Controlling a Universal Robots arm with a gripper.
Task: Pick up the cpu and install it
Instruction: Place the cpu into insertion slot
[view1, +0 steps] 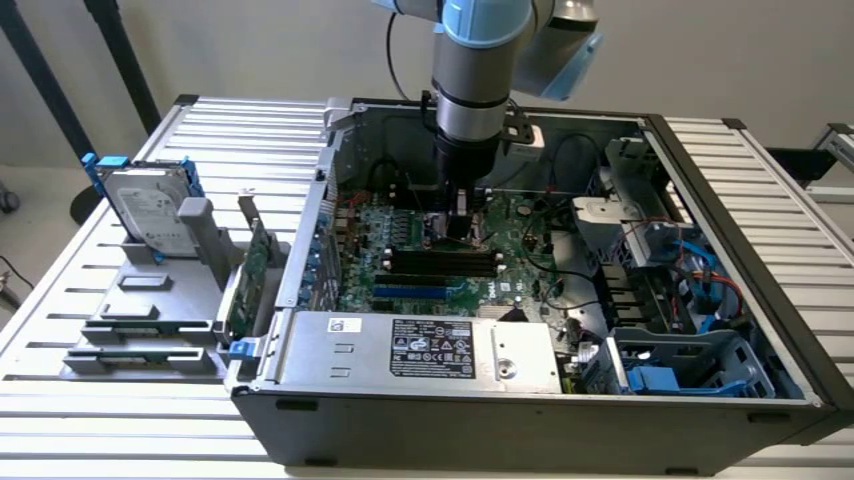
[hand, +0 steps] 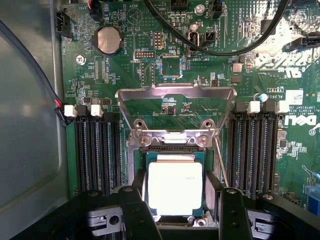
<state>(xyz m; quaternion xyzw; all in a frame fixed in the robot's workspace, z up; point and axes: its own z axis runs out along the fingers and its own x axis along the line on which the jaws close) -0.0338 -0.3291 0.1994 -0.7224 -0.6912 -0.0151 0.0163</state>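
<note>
One cpu (hand: 175, 187) clamped between the two black fingers of the end effector (hand: 177, 217) — pick-up judged done, from the grip on its opposite edges. Held directly over the open socket (hand: 175, 139) of the motherboard (hand: 125, 65); cannot tell whether seated in it or hanging just clear. Retention frame (hand: 150, 92) just beyond the fingertips, swung up and open — installation therefore judged unfinished: chip not released, frame not closed.

Materials and shapes:
- **cpu:** flat square, pale metal lid with rounded corners on a thin green rim.
- **Retention frame:** bare stamped steel, window-shaped, with two round fasteners at its hinge side.
- **Fingers:** matte black and blocky, hard plastic by the look.
- **Motherboard:** green and densely printed. Long black ribbed memory slots (hand: 97, 150) flanking the end effector on both sides, and a round silver coin cell (hand: 109, 40) farther beyond the frame.
- **Cable (hand: 225, 50):** smooth and black, looping across the board past the frame.

Exterior view: arm (view1: 474, 90) reaching straight down into an open grey sheet-metal computer case (view1: 534, 420), lying on a ribbed aluminium tabletop (view1: 120, 420).
</note>
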